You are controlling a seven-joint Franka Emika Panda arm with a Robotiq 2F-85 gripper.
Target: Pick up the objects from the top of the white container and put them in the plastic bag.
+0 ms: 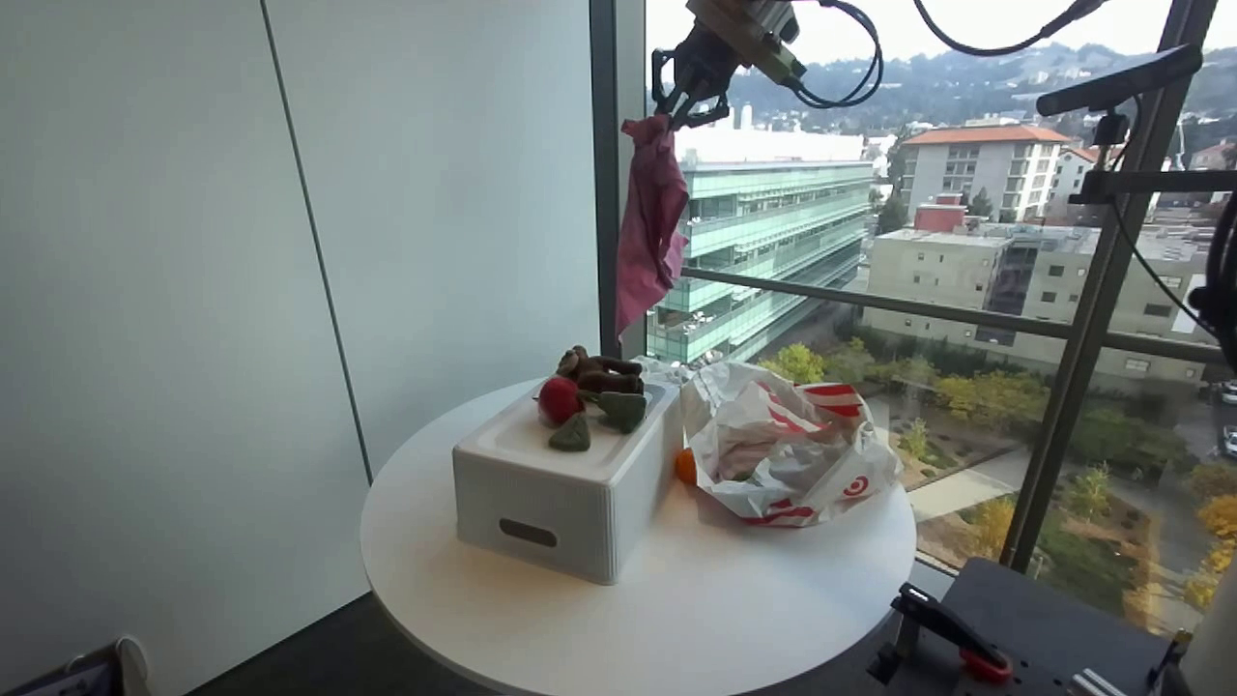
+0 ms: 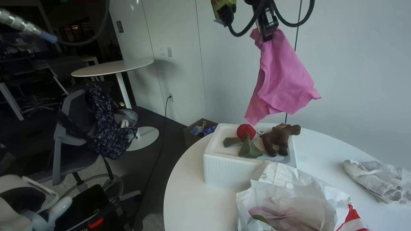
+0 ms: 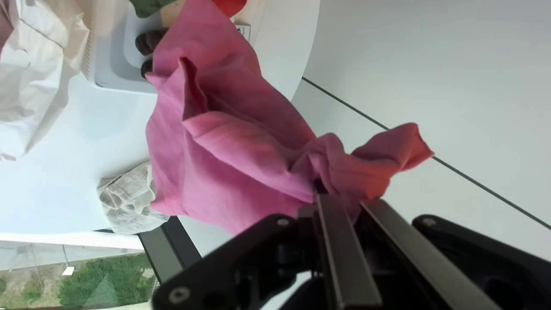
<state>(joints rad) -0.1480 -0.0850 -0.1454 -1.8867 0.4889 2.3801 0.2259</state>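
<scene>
Gripper (image 3: pixel 349 200) pinches pink cloth (image 2: pixel 284 73) nr one end, high prob. to clear wht box (image 1: pixel 565 493). Bag (image 1: pixel 812 491) gapes alongside, prob. for drop-in.

Wht. panel wall (image 1: pixel 464 193); dk.-framed window (image 1: pixel 928 311), daylit; rd. wht. table (image 1: pixel 754 590); rd. pedestal table (image 2: pixel 112 68); gry. office chair (image 2: pixel 75 112); dk. floor (image 2: pixel 170 150).

Pink cloth (image 2: pixel 284 78) hanging, plastic bag (image 1: pixel 814 468) crumpled
</scene>
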